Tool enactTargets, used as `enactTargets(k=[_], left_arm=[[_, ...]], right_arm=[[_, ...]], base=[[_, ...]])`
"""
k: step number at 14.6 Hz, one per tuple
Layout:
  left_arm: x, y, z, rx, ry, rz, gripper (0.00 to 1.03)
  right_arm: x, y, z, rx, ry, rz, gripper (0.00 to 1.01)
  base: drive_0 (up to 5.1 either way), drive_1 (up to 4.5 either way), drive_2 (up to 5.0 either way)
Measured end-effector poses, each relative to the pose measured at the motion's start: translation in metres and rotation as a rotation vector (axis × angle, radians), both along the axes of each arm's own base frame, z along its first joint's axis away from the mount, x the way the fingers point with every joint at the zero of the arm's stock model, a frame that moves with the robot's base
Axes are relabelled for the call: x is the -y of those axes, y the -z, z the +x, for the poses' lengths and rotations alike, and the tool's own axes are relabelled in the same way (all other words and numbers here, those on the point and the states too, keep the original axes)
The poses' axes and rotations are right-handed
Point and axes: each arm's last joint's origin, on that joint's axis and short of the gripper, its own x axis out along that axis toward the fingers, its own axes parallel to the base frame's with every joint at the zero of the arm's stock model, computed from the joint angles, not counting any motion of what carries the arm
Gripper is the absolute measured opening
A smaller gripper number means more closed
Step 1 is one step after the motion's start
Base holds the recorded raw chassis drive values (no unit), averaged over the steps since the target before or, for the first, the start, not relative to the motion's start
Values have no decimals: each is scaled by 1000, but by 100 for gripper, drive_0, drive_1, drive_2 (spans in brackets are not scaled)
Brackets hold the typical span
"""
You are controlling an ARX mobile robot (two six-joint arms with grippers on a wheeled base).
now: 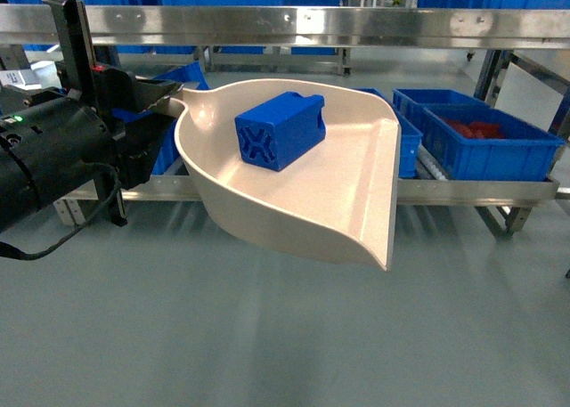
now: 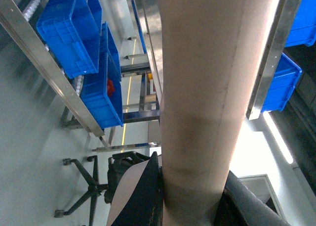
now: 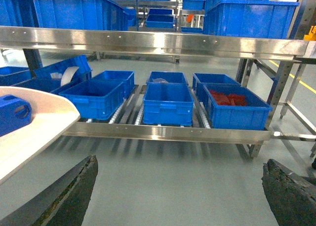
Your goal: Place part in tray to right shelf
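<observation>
The cream tray [image 1: 303, 202] hangs in the air in front of the right shelf [image 1: 463, 191], tilted slightly down to the right. The blue part [image 1: 280, 129] lies inside it near the back wall, X-ribbed end facing me. My left gripper [image 1: 165, 100] is shut on the tray's handle stub; in the left wrist view the handle [image 2: 197, 87] fills the middle, clamped between the dark fingers [image 2: 143, 196]. My right gripper [image 3: 180, 164] is open and holds nothing, low over the floor, facing the shelf rail [image 3: 168, 133]. The tray [image 3: 29, 132] and the part [image 3: 12, 114] show at its left.
Blue crates sit on the roller lanes; one at the right holds red pieces [image 1: 485, 140] [image 3: 234, 105]. A steel upper rail [image 1: 312, 24] crosses above the tray. An office chair base [image 2: 86, 181] stands on the grey floor.
</observation>
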Motion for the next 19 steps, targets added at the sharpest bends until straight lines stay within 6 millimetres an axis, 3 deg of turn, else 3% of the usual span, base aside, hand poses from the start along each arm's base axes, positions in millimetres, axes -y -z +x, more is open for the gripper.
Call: enactTargets(k=[19], left_arm=[[0, 0, 0, -3, -1, 1, 17]], right_arm=[[0, 0, 0, -2, 0, 0, 98]], base=[[-158, -158, -158]])
